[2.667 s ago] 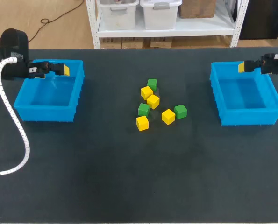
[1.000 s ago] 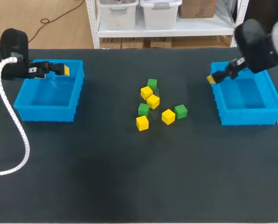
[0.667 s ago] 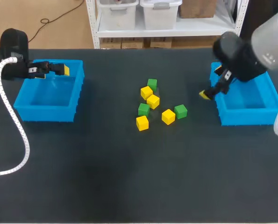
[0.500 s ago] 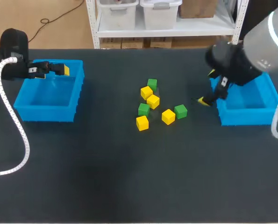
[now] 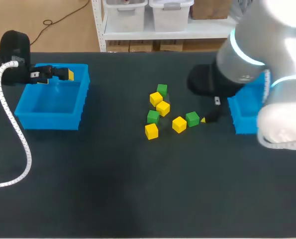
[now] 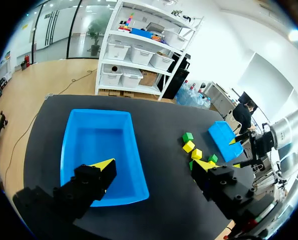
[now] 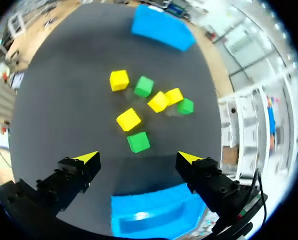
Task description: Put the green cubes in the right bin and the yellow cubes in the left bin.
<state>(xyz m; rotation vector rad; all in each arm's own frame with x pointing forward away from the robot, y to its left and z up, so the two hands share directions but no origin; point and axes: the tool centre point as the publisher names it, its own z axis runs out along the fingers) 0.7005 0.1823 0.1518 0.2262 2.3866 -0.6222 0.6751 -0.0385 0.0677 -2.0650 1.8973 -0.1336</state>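
SORTING YET TO BEGIN: The right gripper (image 7: pixel 138 158) hangs low over the dark table (image 5: pixel 113 189), its jaws spread wide with nothing between them. It is lined up on the nearest green cube (image 7: pixel 137 142), which lies just ahead of the gap between the fingers (image 7: pixel 76 175).

That cube sits at the edge of the loose cluster closest to the right bin (image 7: pixel 149 210), whose blue wall shows just under and behind the fingers. This makes it the likely first pick and the shortest carry.

A yellow cube (image 7: pixel 128 119) rests just beyond the green one, near it but apart (close enough, by the look of it, that a finger coming down on that side could nudge it). Farther ahead of the jaws lie two more green cubes and three more yellow ones, all on the table and none in a bin.

The left bin (image 6: pixel 96 145) stands well beyond the cluster. Over it hovers the left gripper (image 6: pixel 155 165), jaws likewise wide apart and empty, with the bin ahead of and beneath one of its fingers. Parked there, it is clear of the right arm's path and seems placed to take the yellow cubes in turn.
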